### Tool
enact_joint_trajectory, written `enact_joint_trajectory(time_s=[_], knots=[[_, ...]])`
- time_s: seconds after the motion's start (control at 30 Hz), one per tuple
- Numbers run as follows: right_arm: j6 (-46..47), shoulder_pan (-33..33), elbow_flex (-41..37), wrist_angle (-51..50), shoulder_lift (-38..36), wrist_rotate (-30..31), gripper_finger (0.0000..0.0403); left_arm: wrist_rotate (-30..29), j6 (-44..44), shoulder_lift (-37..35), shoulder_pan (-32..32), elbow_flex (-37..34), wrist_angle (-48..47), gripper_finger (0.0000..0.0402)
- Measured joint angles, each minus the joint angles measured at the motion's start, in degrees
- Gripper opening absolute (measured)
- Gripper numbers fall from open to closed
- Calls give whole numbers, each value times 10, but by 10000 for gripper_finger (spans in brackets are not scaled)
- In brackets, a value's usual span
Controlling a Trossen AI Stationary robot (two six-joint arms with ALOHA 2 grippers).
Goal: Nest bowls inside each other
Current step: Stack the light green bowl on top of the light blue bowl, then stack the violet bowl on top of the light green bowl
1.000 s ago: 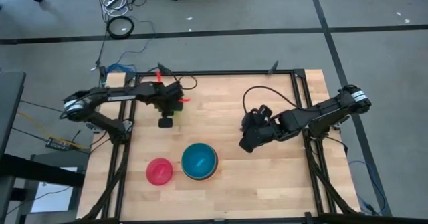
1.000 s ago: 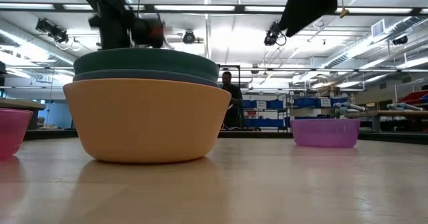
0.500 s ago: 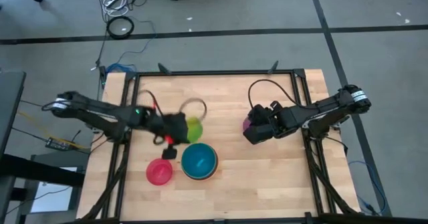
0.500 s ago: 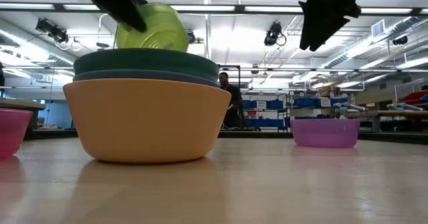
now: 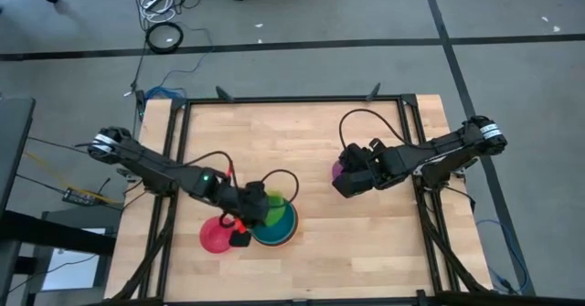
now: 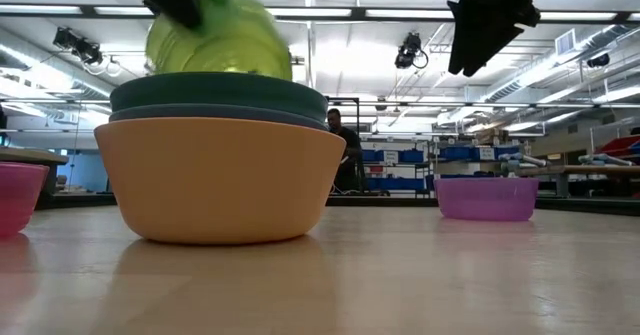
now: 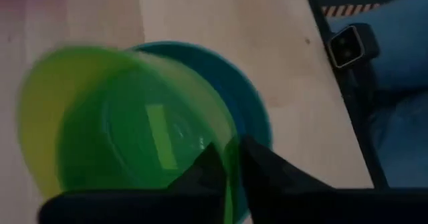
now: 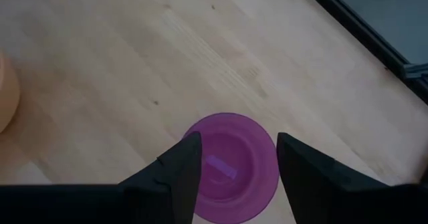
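A stack of nested bowls (image 5: 281, 226) stands near the table's front middle: orange (image 6: 220, 180) outermost, teal and blue inside it. My left gripper (image 7: 229, 150) holds the lime green bowl (image 5: 271, 205) tilted just over the stack's opening (image 6: 215, 40); the stack's rim hides the bowl's lower part in the low view. Left of the stack sits the red-pink bowl (image 5: 216, 236). My right gripper (image 8: 237, 137) hangs open above the purple bowl (image 8: 227, 177), its fingers to either side and clear of it. That bowl rests on its base on the right (image 6: 487, 197). My left gripper has the lime green bowl by its rim (image 7: 231, 158), which runs between the two fingers, one finger (image 7: 204, 170) inside the bowl and one outside. The fingers slant down from the table's left. The bowl hangs tilted over the stack; whether it touches the stack I cannot tell.
Black frame rails (image 5: 292, 100) border the wooden table (image 5: 302, 142), whose far strip is bare wood. A cable (image 5: 279, 180) loops off my left arm beside the stack. A person (image 6: 345, 145) stands far off in the room behind.
My left gripper has swung from the table's far left toward the near edge and the middle, carrying the lime green bowl lifted clear, and now holds it tilted over the stack. My right gripper has tipped slightly over the purple bowl.
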Motion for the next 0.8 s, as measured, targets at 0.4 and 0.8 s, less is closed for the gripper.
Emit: enact_joint_trajectory(time_s=[0.4,0.8], knots=[[11,3,0,-4,0,-2,180,51,-32,4,-1,1,12,100],[-3,-41,-117,158,1,-207,181,-111,2,-43,-1,65,-102,101]])
